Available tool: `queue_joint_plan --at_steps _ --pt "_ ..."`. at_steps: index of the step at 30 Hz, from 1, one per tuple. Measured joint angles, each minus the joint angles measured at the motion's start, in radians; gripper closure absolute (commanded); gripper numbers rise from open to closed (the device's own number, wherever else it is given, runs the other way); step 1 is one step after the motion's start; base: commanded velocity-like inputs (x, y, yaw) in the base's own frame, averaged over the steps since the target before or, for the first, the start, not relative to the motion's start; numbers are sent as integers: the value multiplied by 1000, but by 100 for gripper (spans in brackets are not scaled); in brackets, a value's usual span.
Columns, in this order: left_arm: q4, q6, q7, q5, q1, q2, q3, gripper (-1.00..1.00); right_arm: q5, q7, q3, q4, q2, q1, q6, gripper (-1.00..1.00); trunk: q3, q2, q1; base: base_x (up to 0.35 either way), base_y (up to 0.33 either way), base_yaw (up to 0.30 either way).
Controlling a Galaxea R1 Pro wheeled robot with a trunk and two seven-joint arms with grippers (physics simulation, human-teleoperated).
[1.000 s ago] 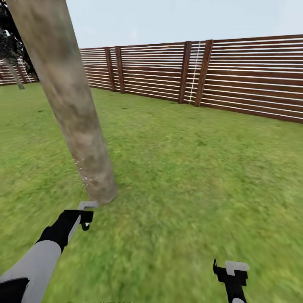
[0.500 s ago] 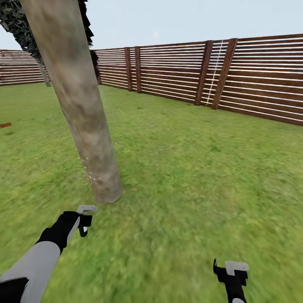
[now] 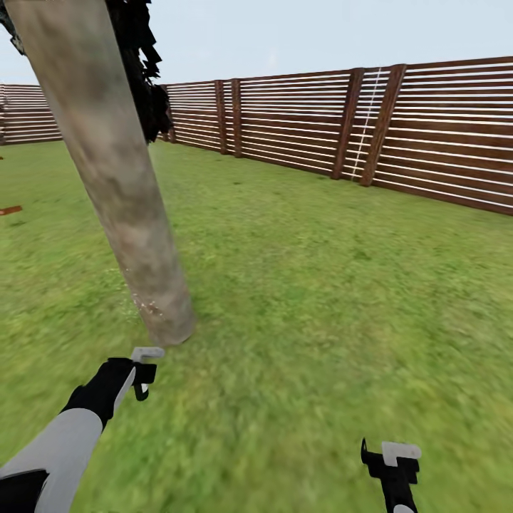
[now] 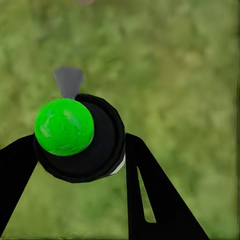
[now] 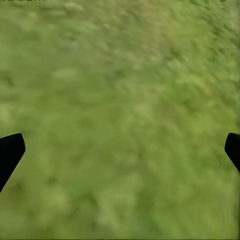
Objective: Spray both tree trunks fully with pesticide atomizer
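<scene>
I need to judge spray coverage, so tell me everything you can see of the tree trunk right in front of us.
The tree trunk is a thick, smooth, round column of mottled beige-grey bark with darker greenish patches. In the head view it leans toward the upper left, its top cut off by the frame. Its base stands in the grass, just ahead of the left gripper, apart from it. A few white specks dot its lower left side; elsewhere it looks bare.

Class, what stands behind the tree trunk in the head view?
Behind the trunk: dark foliage, the slatted fence and grass. The stretch of fence and lawn directly behind the trunk is hidden.
</scene>
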Motion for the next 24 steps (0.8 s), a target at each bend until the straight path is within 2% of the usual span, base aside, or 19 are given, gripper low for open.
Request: queue_joint_plan --at_steps 5,9,11,14,17,20,24 --pt "1 1 0 1 0 4 2 100 0 0 0 0 0 0 0 -100 0 0 0 17 -277 249" --pt "38 4 -3 7 -2 0 3 100 -1 -1 0 -1 -1 0 0 -100 0 0 0 133 -270 151" --pt "43 53 -2 5 -5 -2 1 100 0 0 0 -1 -1 0 0 -100 0 0 0 158 -263 20" --pt "29 174 0 3 -20 -9 -4 100 0 0 0 -1 -3 1 0 -100 0 0 0 181 -245 3" --pt "-2 188 3 -3 -28 -12 -5 100 -1 -1 -1 -2 -4 1 -1 -100 0 0 0 202 -228 0" --pt "-23 191 4 -4 -34 -3 -1 100 0 -1 -1 -2 -5 4 -1 -100 0 0 0 110 -248 0" --pt "-28 192 5 -3 -35 -1 -1 100 0 0 0 -2 -3 6 -2 -100 0 0 0 -194 -186 71"
